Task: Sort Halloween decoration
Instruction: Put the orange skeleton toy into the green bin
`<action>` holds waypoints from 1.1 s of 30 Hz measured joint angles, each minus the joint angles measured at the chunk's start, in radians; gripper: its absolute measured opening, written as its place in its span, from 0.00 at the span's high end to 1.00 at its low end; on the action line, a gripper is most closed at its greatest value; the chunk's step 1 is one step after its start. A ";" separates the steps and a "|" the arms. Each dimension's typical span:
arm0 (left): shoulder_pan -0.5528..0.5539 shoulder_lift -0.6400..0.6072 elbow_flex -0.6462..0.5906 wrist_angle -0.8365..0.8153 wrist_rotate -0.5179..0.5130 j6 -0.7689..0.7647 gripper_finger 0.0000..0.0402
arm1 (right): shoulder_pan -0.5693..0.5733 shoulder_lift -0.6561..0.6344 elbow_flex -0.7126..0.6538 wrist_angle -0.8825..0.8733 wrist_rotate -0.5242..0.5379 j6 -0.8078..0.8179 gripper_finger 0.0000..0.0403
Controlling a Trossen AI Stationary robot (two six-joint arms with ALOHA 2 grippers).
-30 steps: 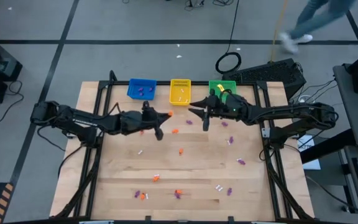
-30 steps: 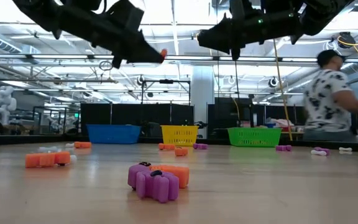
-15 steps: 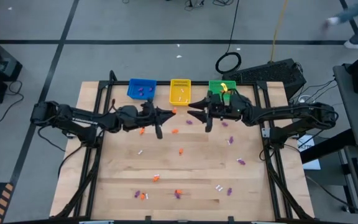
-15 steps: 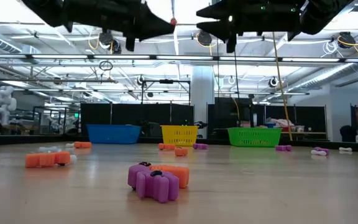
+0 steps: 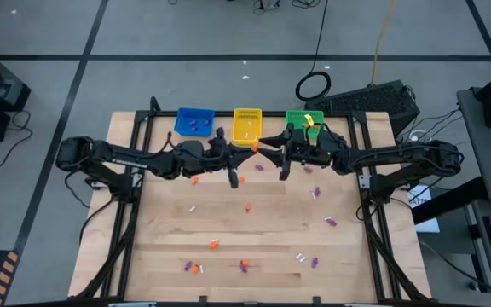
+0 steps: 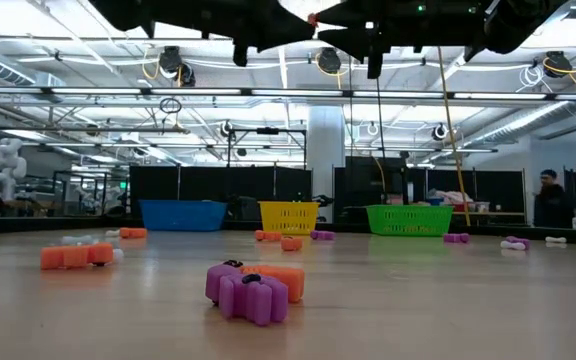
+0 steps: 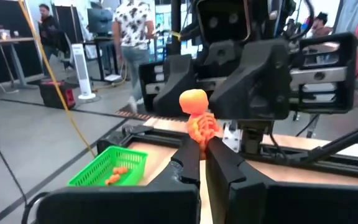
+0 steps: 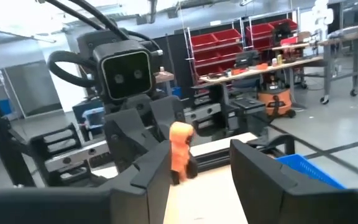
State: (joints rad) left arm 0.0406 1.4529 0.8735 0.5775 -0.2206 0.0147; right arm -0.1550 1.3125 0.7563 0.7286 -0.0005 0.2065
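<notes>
High over the table's far middle, my left gripper (image 5: 251, 148) is shut on a small orange skeleton figure (image 7: 197, 115), one Halloween decoration. My right gripper (image 5: 265, 147) faces it from the right, open. Its two fingers (image 7: 173, 81) stand on either side of the figure (image 8: 180, 149); whether they touch it, I cannot tell. Both grippers show at the top of the low view, the figure (image 6: 312, 18) between them. Other orange, purple and white trinkets (image 5: 247, 206) lie scattered on the wooden table (image 5: 160, 247). My left gripper pinches the figure's lower end (image 7: 201, 138) between its two fingertips. The fingers come level from the table's left. The figure stands upright above the tips, its head and ribs free, lifted well clear of the table.
Blue (image 5: 194, 122), yellow (image 5: 246, 124) and green (image 5: 303, 122) baskets stand in a row at the far edge, just behind the grippers. A purple and an orange trinket (image 6: 253, 288) lie close to the low camera. A person (image 6: 550, 198) stands in the room beyond.
My left gripper has risen and gone toward the table's right with the orange figure, up to the right gripper's fingers. The right gripper has tipped slightly and stayed nearly in place. A person walking behind the table has left the high view.
</notes>
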 joint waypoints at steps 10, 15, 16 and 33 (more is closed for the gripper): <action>0.011 0.015 0.028 -0.016 0.003 -0.006 1.00 | 0.000 0.000 0.000 0.000 0.000 -0.011 0.66; 0.010 0.016 0.028 -0.018 0.007 -0.006 1.00 | 0.000 0.000 0.000 0.001 -0.001 -0.013 0.73; 0.010 0.016 0.028 -0.019 0.007 -0.007 1.00 | 0.000 0.000 0.000 0.001 -0.001 -0.013 0.75; 0.011 0.016 0.027 -0.023 0.007 -0.005 1.00 | 0.000 0.072 0.036 0.038 0.024 -0.013 0.67</action>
State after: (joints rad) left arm 0.0513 1.4690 0.9001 0.5548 -0.2138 0.0094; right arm -0.1551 1.3849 0.7921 0.7671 0.0231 0.1932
